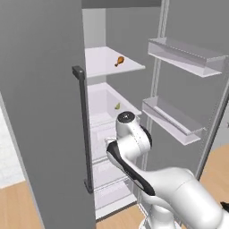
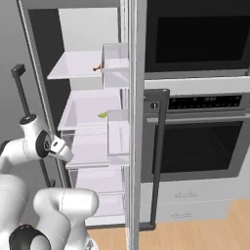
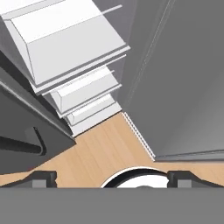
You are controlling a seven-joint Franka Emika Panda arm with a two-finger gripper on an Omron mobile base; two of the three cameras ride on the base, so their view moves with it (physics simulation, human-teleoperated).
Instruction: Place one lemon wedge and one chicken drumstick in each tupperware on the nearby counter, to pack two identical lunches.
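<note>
The robot arm (image 1: 134, 152) stands nearest, folded in front of the open fridge (image 1: 112, 134). The tool (image 3: 112, 177) points down at the wooden floor (image 3: 100, 153), tips wide apart and holding nothing. One chicken drumstick (image 1: 119, 61) lies on the upper fridge shelf (image 1: 107, 62). A small yellow-green piece, probably a lemon wedge (image 1: 117, 106), sits in the drawer (image 1: 105, 100) below. Judgement: packing appears partly done. Both visible items remain to be fetched, and the tupperware packing on the desk remains to be finished.
</note>
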